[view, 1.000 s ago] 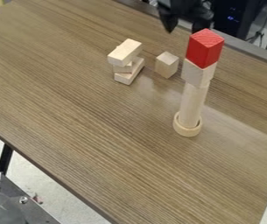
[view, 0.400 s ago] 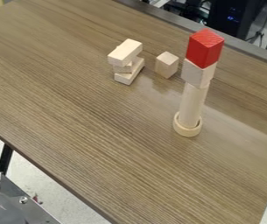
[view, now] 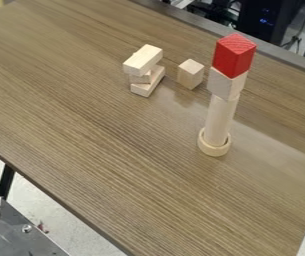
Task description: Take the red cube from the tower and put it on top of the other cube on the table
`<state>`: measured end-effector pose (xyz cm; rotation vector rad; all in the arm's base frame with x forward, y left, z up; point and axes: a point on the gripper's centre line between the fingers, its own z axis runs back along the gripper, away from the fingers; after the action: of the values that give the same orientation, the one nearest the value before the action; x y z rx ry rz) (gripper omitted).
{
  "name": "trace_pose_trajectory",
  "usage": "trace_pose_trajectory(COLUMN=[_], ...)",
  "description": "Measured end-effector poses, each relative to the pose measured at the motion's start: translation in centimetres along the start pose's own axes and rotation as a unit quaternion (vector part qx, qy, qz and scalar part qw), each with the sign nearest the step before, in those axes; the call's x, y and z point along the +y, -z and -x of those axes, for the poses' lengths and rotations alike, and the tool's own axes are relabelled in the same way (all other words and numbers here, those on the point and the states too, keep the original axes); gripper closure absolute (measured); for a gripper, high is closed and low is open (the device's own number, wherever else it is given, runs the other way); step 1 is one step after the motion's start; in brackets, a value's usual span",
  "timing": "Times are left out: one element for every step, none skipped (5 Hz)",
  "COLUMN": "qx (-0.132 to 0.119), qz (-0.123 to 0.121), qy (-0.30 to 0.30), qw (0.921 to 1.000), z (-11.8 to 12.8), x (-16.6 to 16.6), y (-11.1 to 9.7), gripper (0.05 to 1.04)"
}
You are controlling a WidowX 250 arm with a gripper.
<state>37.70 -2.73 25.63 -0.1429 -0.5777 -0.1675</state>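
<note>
In the camera view, the red cube [view: 234,55] sits atop the tower [view: 219,119], so the job seems at its very start; the next move calls for a careful straight lift, then lowering it onto the lone wooden cube [view: 191,74] on the table [view: 108,145]. I cannot tell the hand's state, and the red cube's underside is hidden.

It's a brown table [view: 114,150] with a streaky wood grain, standing at a slant to me. Over toward the far side sit a small pale wooden cube [view: 191,75] and, near it but not touching, the lowest stacked block [view: 144,89], while a round wooden ring [view: 214,149] rests closer to me
</note>
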Motion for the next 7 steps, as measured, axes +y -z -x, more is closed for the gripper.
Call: trace_pose_trajectory(qx=[0.055,0.082,0.097,0.089,0.072,0.058,0.061], qz=[0.034,0.052,0.061,0.040,-0.004,-0.010,-0.007], qy=[0.032,0.063,0.080,0.082,0.074,0.070,0.061], qw=[0.9974,0.9933,0.9902,0.9919,0.9946,0.9958,0.9962], z=[0.9,2.0,3.7,4.8,5.8,6.2,6.7], x=[-1.7,-2.7,-3.0,-2.6,-2.9,-3.2,-3.7], y=[0.2,1.2,3.0,2.7,2.3,1.8,1.9], gripper=[0.085,0.086,0.086,0.086,0.086,0.085,0.085])
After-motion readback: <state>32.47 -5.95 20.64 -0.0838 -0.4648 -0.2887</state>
